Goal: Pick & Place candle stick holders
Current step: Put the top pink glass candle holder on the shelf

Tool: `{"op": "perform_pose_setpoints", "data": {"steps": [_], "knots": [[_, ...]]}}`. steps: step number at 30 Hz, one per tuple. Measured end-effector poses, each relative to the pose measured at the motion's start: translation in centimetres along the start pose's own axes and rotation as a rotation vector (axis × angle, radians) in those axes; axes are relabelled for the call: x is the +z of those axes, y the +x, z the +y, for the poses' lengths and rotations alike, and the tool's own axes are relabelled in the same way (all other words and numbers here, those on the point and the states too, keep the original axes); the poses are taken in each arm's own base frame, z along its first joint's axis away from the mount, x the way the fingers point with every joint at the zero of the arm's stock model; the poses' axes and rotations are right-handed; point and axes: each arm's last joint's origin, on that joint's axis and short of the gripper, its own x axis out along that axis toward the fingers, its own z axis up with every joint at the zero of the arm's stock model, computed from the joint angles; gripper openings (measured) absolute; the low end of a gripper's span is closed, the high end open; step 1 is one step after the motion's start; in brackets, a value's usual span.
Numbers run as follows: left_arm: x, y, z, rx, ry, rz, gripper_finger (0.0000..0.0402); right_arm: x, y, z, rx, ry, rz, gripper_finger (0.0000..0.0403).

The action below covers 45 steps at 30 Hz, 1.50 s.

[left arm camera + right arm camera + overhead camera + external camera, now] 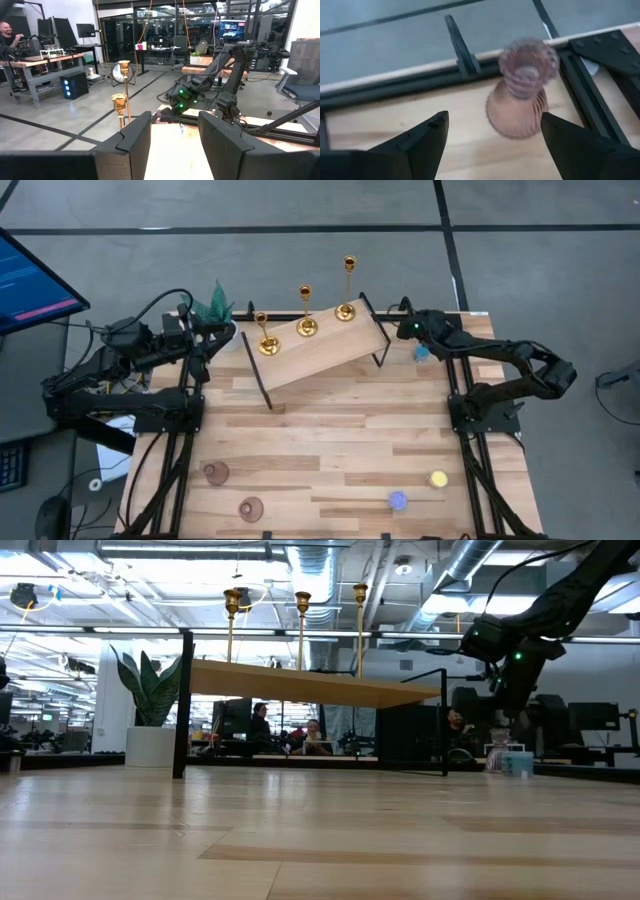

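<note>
Three gold candlesticks (265, 340) (306, 320) (346, 305) stand by their round bases on a raised wooden shelf (320, 350) at the table's far side. Two pink holders (215, 472) (250, 507) stand near the front left. A third pink holder (520, 95) stands upright on the table by the far right edge, also seen in the low view (497, 750). My right gripper (493, 120) hangs open just short of it, slanting down, one finger to either side and clear of it. My left gripper (175, 135) is open at the shelf's left end, pointing level, with nothing between its fingers.
A small blue light (421, 353) sits beside the third pink holder. Another blue light (398, 500) and a yellow one (438, 478) lie near the front right. A green plant (213, 305) stands at the far left. The shelf's black legs (255, 370) (380, 340) rise from the table.
</note>
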Motion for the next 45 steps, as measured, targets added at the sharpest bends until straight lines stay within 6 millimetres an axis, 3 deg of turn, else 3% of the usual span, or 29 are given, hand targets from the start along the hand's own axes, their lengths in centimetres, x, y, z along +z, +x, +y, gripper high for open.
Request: {"op": "perform_pose_setpoints", "data": {"steps": [15,25,36,45], "knots": [[0.0,0.0,0.0,0.0,0.0,0.0,0.0163,1.4,0.8,-0.5,0.066,0.041,0.0,0.0304],[0.0,0.0,0.0,0.0,0.0,0.0,0.0163,1.1,1.8,0.2,0.081,0.019,0.018,0.0304],[0.0,0.0,0.0,-0.001,-0.003,0.0,0.0163,0.5,1.1,-0.1,0.146,-0.019,0.155,0.0304],[0.0,0.0,0.0,-0.001,0.0,0.0,0.0163,1.0,0.1,-0.6,0.236,0.102,0.249,0.0304]]}}
